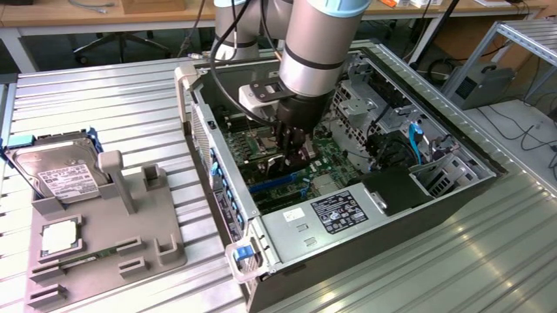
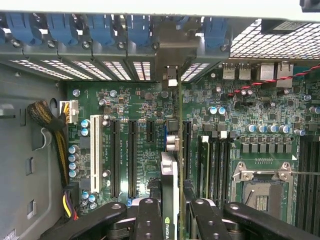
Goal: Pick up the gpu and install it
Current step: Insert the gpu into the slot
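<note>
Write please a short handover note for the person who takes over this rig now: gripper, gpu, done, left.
Gripper: shut on the gpu, inside the open computer case.
Gpu: on edge over the motherboard, in line with an expansion slot, bracket end toward the rear openings.
Done: gpu picked up and brought into the case.
Left: not released; whether it is seated cannot be told.

The motherboard is deep green, speckled with silver-topped capacitors; one slot is white, the others black. The latches are blue. The gpu is grey and black with white lettering; the tool is matt black. The bench is ribbed silver.
</note>
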`<state>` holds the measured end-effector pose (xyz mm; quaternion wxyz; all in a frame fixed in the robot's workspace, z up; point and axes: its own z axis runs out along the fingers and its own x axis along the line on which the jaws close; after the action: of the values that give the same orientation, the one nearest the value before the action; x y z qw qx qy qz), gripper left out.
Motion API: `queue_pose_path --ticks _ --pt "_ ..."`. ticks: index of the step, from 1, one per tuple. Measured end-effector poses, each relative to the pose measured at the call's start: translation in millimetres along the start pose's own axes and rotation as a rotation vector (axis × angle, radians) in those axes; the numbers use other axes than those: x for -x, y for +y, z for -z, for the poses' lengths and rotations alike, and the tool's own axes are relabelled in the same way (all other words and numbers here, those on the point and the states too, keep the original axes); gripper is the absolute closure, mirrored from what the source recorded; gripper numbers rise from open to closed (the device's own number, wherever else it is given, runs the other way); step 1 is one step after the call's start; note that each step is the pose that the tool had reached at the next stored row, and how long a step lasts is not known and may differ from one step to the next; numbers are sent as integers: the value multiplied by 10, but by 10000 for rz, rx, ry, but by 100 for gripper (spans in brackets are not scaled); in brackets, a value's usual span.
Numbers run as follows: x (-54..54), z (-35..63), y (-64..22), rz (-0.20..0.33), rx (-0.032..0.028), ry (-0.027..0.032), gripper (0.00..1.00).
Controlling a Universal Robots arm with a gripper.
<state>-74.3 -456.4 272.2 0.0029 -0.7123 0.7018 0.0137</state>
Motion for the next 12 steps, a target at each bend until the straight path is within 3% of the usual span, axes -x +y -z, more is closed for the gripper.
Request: queue_pose_path --ticks 12 --pt "-16 -5 0 -170 -3 -1 73"
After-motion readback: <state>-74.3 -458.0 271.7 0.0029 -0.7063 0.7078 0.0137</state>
